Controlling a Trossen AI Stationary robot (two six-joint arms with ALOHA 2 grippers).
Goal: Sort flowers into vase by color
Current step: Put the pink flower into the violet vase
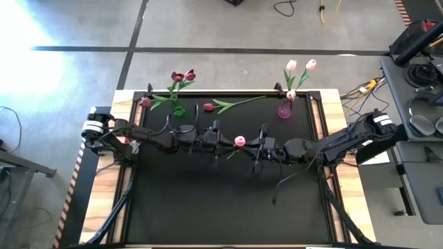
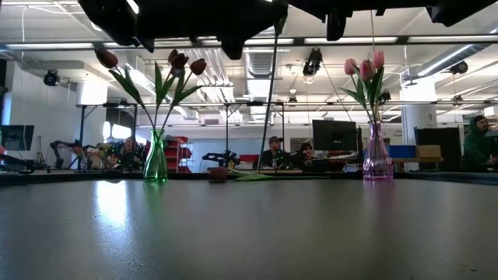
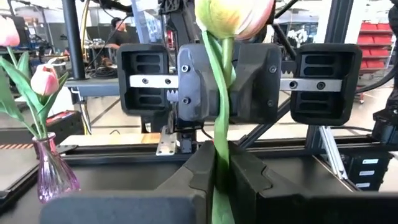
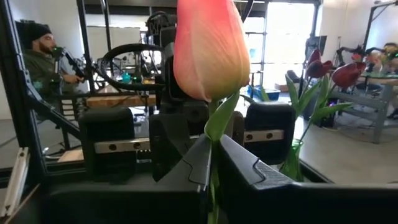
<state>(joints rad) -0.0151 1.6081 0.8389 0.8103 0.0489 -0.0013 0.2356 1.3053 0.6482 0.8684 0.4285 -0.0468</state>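
Observation:
A pale pink tulip (image 1: 239, 141) stands upright above the table's middle, between my two grippers. My left gripper (image 1: 225, 142) comes from the left and my right gripper (image 1: 252, 145) from the right; each is shut on its green stem. The stem (image 2: 271, 101) hangs down toward the table. A green vase (image 1: 178, 108) at the far left holds dark red tulips (image 2: 180, 61). A pink vase (image 1: 284, 109) at the far right holds pink tulips (image 2: 366, 66). One dark red tulip (image 1: 232, 104) lies flat on the mat between the vases. My left gripper (image 3: 222, 171) pinches the tulip's stem (image 3: 217, 140) between its two fingers, below the head, coming level from the table's left and lying across the stem. The tulip stands upright, its head (image 3: 233, 15) above the fingers. My right gripper (image 4: 213, 165) pinches the same stem just under the head, at the green base (image 4: 219, 121), level from the table's right and across the stem. The head (image 4: 208, 46) rises above its fingers; the rest of the stem hangs below.
The black mat (image 1: 208, 207) has free room on its near half. Wooden table borders (image 1: 104, 200) and frame rails run along both sides. Beyond the far edge, people sit at desks (image 2: 272, 152) in the room.

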